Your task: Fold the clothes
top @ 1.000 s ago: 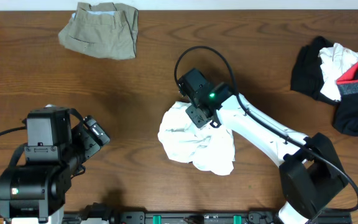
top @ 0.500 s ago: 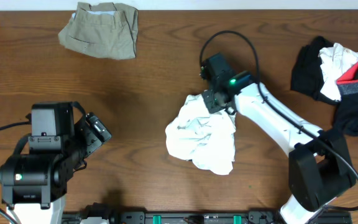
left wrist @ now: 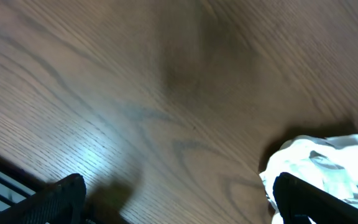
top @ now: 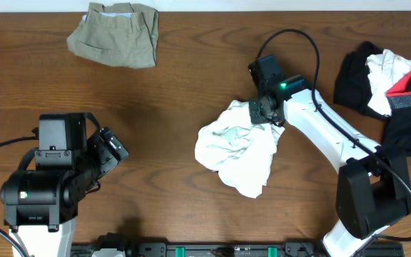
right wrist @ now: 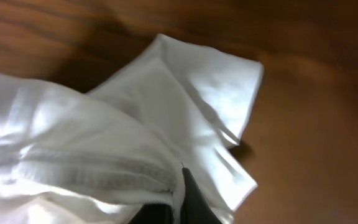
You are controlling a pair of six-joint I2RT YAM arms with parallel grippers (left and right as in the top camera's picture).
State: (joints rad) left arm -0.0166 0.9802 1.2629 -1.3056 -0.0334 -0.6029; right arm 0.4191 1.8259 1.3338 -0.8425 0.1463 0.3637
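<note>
A crumpled white garment [top: 236, 148] lies at the table's middle. My right gripper [top: 261, 111] is shut on its upper right edge and holds it stretched; the right wrist view shows white cloth [right wrist: 135, 143] pinched between the dark fingers [right wrist: 194, 199]. My left gripper [top: 113, 151] is open and empty at the front left, high over bare wood; its fingers [left wrist: 303, 199] frame the table, with the white garment [left wrist: 328, 162] beyond its right finger.
Folded khaki shorts [top: 116, 32] lie at the back left. A pile of black, white and red clothes [top: 391, 86] lies at the right edge. The right arm's cable [top: 291, 43] loops above the gripper.
My right gripper has dragged the white garment's corner to the right and away from me, pulling the cloth along. The left arm has shifted only slightly.
</note>
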